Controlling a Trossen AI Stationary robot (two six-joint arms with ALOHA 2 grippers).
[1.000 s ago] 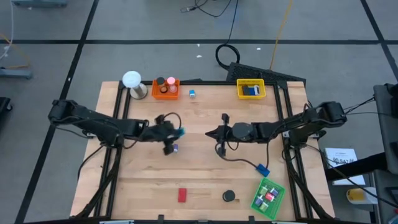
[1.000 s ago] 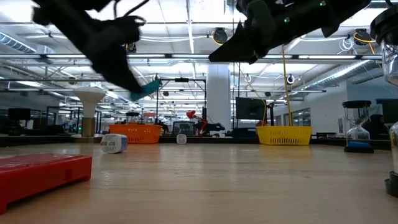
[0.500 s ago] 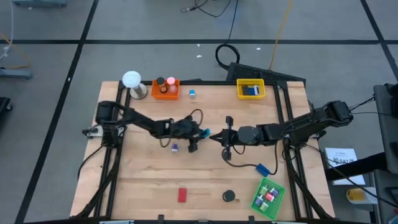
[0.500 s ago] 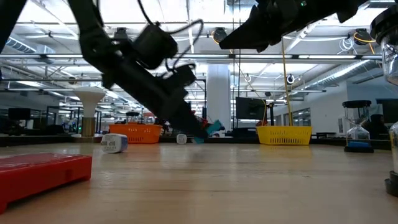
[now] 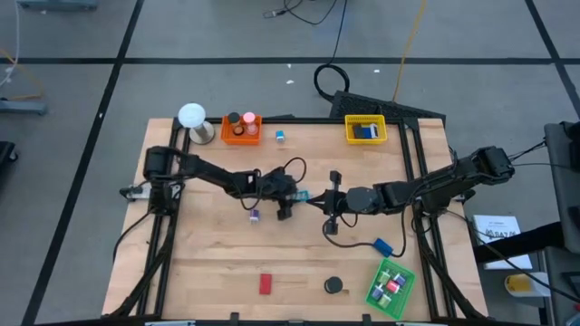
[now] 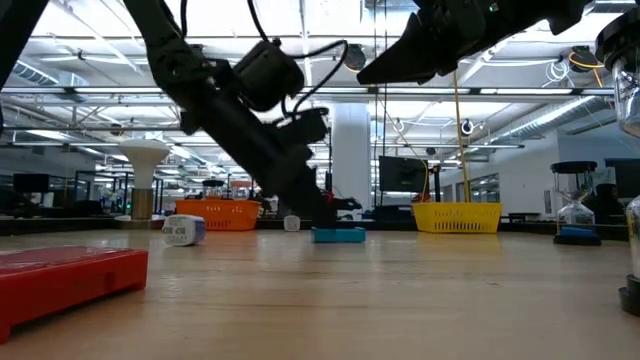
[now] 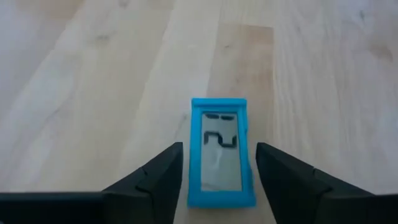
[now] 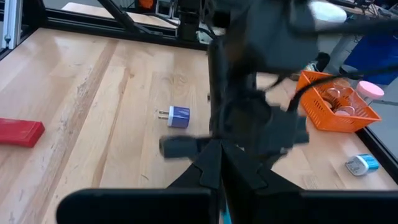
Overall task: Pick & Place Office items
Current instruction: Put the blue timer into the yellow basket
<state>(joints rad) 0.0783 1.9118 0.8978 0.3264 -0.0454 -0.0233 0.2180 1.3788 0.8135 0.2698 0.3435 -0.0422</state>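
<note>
Pale wood fills only part of my overhead view, and on the table (image 5: 199, 272) I have the left gripper (image 5: 299, 194) reached to the middle, tip to tip with the right gripper (image 5: 323, 201). A small blue block (image 5: 302, 195) shows just at the left fingertips. Already sorted, as far as I can judge: items sit in the orange tray (image 5: 241, 129), the yellow tray (image 5: 365, 130) and the green tray (image 5: 391, 282). Still loose on the wood are a red block (image 5: 265, 284), a black disc (image 5: 334, 285), a second blue block (image 5: 381, 245), a small purple piece (image 5: 255, 215) and a tiny blue-and-white bit (image 5: 280, 136). So I would call the job partly done, with several picks left.

From table height, the blue block (image 6: 338, 235) lies flat on the wood under the left arm, while the right gripper (image 6: 368, 74) hangs high above.

My left wrist camera settles it: the blue block (image 7: 222, 152) rests on the table between the two fingers (image 7: 152, 180), with a sliver of wood showing on each side, so the left gripper (image 7: 219, 180) has let go.

The right wrist camera shows its own fingers pressed together, carrying nothing, with the purple piece (image 8: 178, 116) and red block (image 8: 20, 132) beyond.
</note>
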